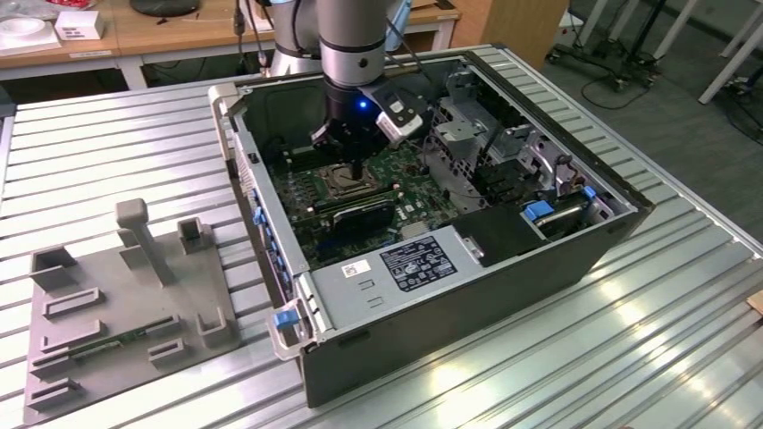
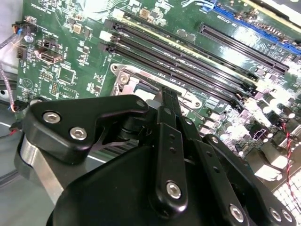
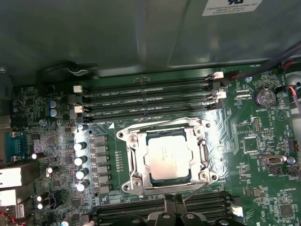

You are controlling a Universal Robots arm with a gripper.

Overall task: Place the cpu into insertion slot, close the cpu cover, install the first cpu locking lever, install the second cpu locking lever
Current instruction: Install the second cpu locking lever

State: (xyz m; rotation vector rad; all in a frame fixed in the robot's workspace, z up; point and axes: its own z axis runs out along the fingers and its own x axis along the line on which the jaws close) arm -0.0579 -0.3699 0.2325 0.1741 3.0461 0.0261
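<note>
Fingers (image 2: 170, 94), shut on nothing, hover just above the cpu cover (image 3: 136, 181); I'd press each lever slowly, straight down, cpu (image 3: 169, 155) seated.

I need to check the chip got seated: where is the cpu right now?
In the first wrist view the cpu lies flat inside the insertion slot on the green motherboard, framed by silvery metal, between two banks of long black memory slots.

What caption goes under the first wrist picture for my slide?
The cpu sits in the insertion slot, framed by the cpu cover.
</note>
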